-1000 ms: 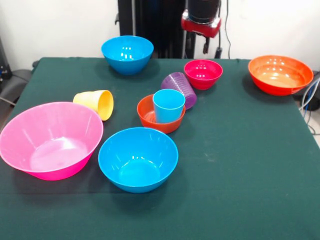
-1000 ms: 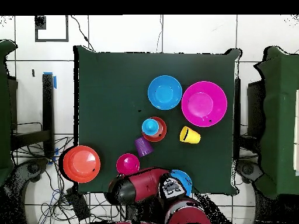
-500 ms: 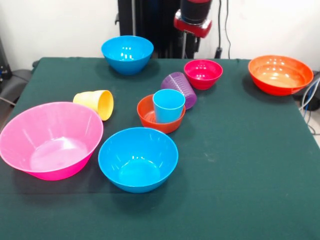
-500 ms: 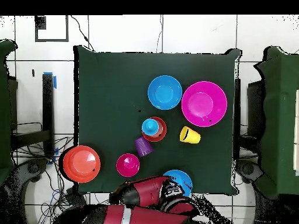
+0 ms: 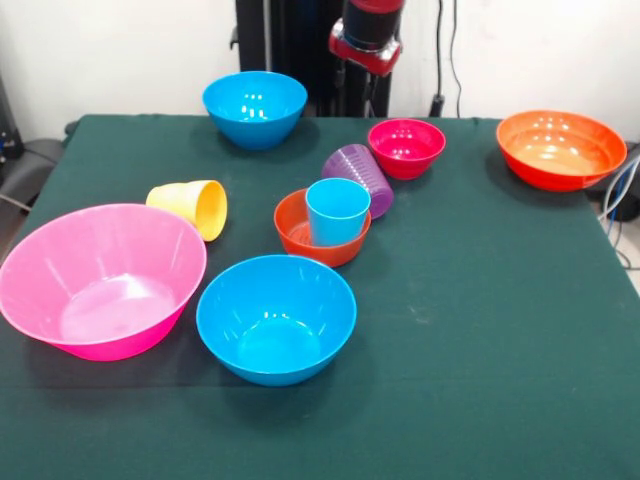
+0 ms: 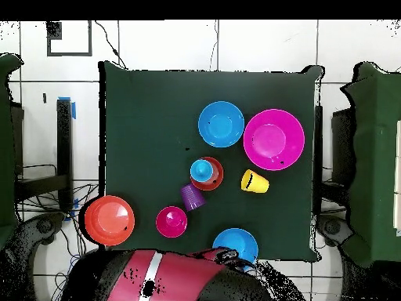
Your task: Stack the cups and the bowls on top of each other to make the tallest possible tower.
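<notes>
Step in hand: I judge the tower barely begun; the light blue plastic cup [image 5: 337,211] stands upright inside the small orange-red glossy bowl [image 5: 322,228] near the middle of the green-clothed counter [image 5: 500,300].
Loose cups: the translucent ribbed purple cup [image 5: 358,177] lies on its side just behind that pair; the yellow plastic cup [image 5: 190,208] lies on its side to the front view's left.
Loose bowls: small magenta bowl [image 5: 406,147] beside the purple cup; wide orange bowl [image 5: 560,148] at the far corner; big pink bowl [image 5: 102,279]; one medium blue bowl [image 5: 275,317] near the camera, the other blue bowl [image 5: 255,108] at the robot's edge.
End effector: I see only the arm's red and black wrist [image 5: 366,35] above the far edge; I cannot tell its opening, and nothing hangs from it.
Next move: I reckon the magenta bowl belongs on the blue cup, calling for a rim grasp and a centred, level placement.
</notes>
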